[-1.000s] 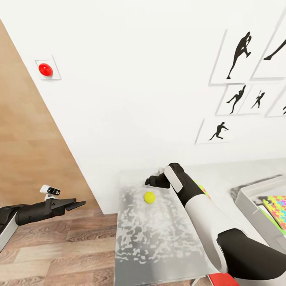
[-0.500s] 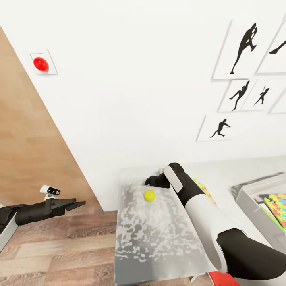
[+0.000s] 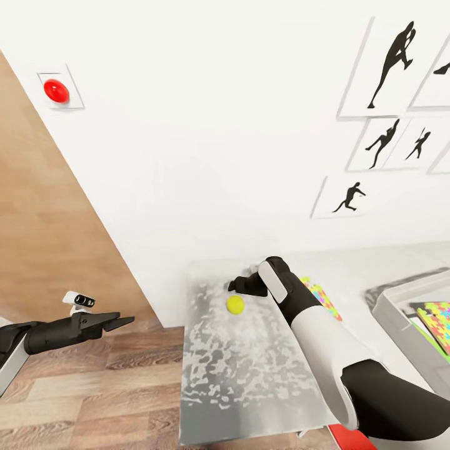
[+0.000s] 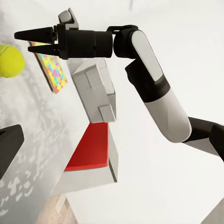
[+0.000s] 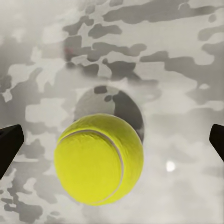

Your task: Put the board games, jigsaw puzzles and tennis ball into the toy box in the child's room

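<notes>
The tennis ball lies on the pale, mottled worktop near its far left corner, free of any grip. The right hand hangs just above and behind it, at about 12 o'clock from the ball in the head view; its fingers stand wide apart, one at each side of the ball in the right wrist view, touching nothing. The ball's round shadow falls on the worktop just behind it.

A jigsaw puzzle lies flat on the worktop at 3 o'clock from the ball, partly hidden by the right forearm. Farther toward 3 o'clock sits the grey toy box, with a second multicoloured puzzle inside.

The left hand hovers over the wooden floor, well apart from the worktop at 9 o'clock, open and empty.
</notes>
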Available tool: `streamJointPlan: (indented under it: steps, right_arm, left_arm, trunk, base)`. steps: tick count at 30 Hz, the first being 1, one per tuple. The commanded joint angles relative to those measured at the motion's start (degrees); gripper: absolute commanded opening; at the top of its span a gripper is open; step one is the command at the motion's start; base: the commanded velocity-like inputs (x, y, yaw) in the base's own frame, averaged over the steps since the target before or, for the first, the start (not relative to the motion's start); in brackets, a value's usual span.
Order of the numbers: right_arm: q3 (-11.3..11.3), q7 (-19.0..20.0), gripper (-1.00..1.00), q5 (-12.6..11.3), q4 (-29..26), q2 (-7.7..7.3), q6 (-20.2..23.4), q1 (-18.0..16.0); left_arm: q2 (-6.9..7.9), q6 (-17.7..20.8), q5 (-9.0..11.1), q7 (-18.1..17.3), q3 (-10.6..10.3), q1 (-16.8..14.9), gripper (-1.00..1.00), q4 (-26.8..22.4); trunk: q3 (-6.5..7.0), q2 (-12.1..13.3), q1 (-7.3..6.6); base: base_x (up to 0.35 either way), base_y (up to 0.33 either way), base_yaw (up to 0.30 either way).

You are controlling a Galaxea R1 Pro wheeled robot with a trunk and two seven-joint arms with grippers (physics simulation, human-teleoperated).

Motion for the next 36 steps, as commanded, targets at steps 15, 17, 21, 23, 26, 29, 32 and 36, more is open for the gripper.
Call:
streamJointPlan:
  steps: [15,17,21,23,26,29,32,36]
  right_arm:
    - [0.92,-0.56,1.00,-0.55,-0.04,0.00,0.12,-0.05]
    - [0.95,-0.56,1.00,-0.55,-0.04,0.00,0.12,-0.05]
    - [0.97,-0.56,1.00,-0.55,-0.04,0.00,0.12,-0.05]
    - [0.97,-0.56,1.00,-0.55,-0.04,0.00,0.12,-0.05]
    - [1.02,-0.56,1.00,-0.51,-0.06,0.00,0.12,0.00]
    - [1.04,-0.56,1.00,-0.48,-0.10,0.00,0.07,0.02]
    - [1.05,-0.56,1.00,-0.47,-0.11,0.00,0.05,0.03]
    - [1.06,-0.56,1.00,-0.47,-0.12,0.00,0.04,0.04]
  left_arm:
    - [0.05,0.60,0.09,-0.15,-0.03,-0.03,1.00,-0.02]
    - [0.05,0.60,0.07,-0.15,-0.03,-0.03,1.00,-0.02]
    - [0.05,0.60,0.07,-0.15,-0.03,-0.03,1.00,-0.02]
    - [0.05,0.60,0.08,-0.15,-0.03,-0.03,1.00,-0.02]
    - [0.05,0.60,0.07,-0.15,-0.03,-0.03,1.00,-0.02]
    - [0.05,0.60,0.08,-0.15,-0.03,-0.03,1.00,-0.02]
    - [0.03,0.60,0.07,-0.15,-0.03,-0.03,1.00,-0.02]
    - [0.02,0.60,0.10,-0.15,-0.03,-0.03,1.00,-0.02]
  trunk:
    - [-1.53,-0.11,0.03]
    - [-1.72,-0.11,0.03]
    - [-2.09,-0.11,0.03]
    - [-2.28,-0.11,0.03]
    - [-2.51,-0.11,0.03]
    - [-2.61,-0.11,0.03]
    - [-2.66,-0.11,0.03]
    - [-2.68,-0.11,0.03]
  base:
    - [0.000,0.069,0.000]
    - [0.000,0.036,0.000]
    - [0.000,0.015,0.000]
    - [0.000,0.006,0.000]
    - [0.000,0.003,0.000]
    - [-0.020,0.003,0.000]
    - [-0.068,0.020,0.000]
    - [-0.040,0.011,0.000]
